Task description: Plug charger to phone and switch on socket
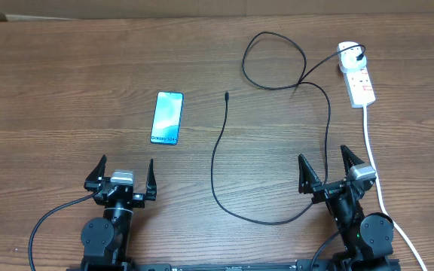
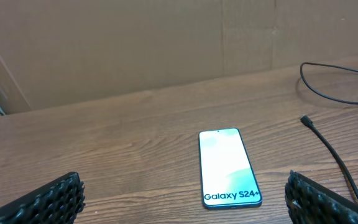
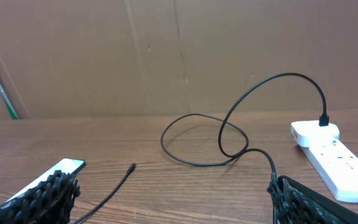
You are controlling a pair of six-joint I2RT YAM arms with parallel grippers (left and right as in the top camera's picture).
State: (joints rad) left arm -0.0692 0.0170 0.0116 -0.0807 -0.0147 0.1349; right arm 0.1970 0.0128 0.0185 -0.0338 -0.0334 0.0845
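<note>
Overhead shows the left gripper (image 1: 125, 167) and right gripper (image 1: 324, 156) — both spread wide, empty — with the phone (image 1: 166, 118) lying apart, left of the charger (image 1: 227, 96) tip. Right wrist shows the socket (image 3: 337, 158), charger plugged in; left wrist does not.

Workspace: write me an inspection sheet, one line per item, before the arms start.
Surface: wood-grain table.
Job's things: phone flat, screen up, nothing plugged in; charger tip lies free to the phone's right, apart from it; socket far right, with the charger's plug in it; switch state too small to tell.
Clutter: nothing seen.
Grippers: left gripper open, empty; right gripper open, empty.
Cables: charger loops once near the socket, then passes close by the right gripper; white cord runs from the socket to the near edge.
Surroundings: cardboard wall behind the table.
</note>
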